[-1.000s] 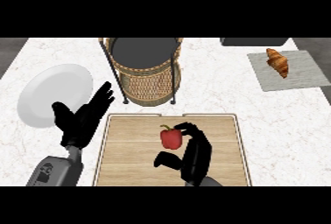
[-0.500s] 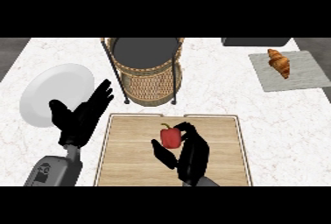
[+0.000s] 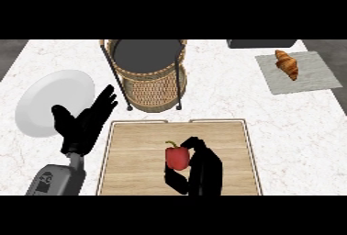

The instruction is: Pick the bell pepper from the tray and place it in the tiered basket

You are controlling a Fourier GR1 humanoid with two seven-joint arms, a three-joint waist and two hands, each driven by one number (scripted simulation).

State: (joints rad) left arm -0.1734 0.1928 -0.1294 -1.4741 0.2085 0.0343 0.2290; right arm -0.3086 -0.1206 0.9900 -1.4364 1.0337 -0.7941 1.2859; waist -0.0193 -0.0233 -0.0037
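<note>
The right robot hand [image 3: 200, 170] is coming up from the 6 o'clock edge and is wrapping its fingers and thumb round the bell pepper [image 3: 177, 157]. The red pepper is sitting upright in that grasp, green stem pointing to 12 o'clock. It is over the middle of the wooden tray [image 3: 136, 153], a little toward the near side. Whether it is touching the wood, I cannot tell.

Out at 10 o'clock from there, the left robot hand [image 3: 82, 125] is resting open, fingers straight and fanned upward, holding nothing. It is hovering just off the tray's left rim, on its grey forearm [image 3: 58, 180]. Behind those fingers, further toward 10 o'clock, the white plate [image 3: 47, 98] is lying flat.

Straight up toward 12 o'clock, just past the tray's far rim, the tiered basket [image 3: 159, 89] is standing, wicker walls in a black wire frame, its dark top tier facing us.

Over at 1 o'clock, well apart, a croissant [image 3: 287, 64] is lying on a grey mat [image 3: 310, 79]. A dark box [image 3: 261, 43] is peeking in behind it at the far edge.

All of it is sitting on a white marble table [image 3: 291, 131] with faint veining. A dark grey area [image 3: 12, 50] is showing past the far corners.
</note>
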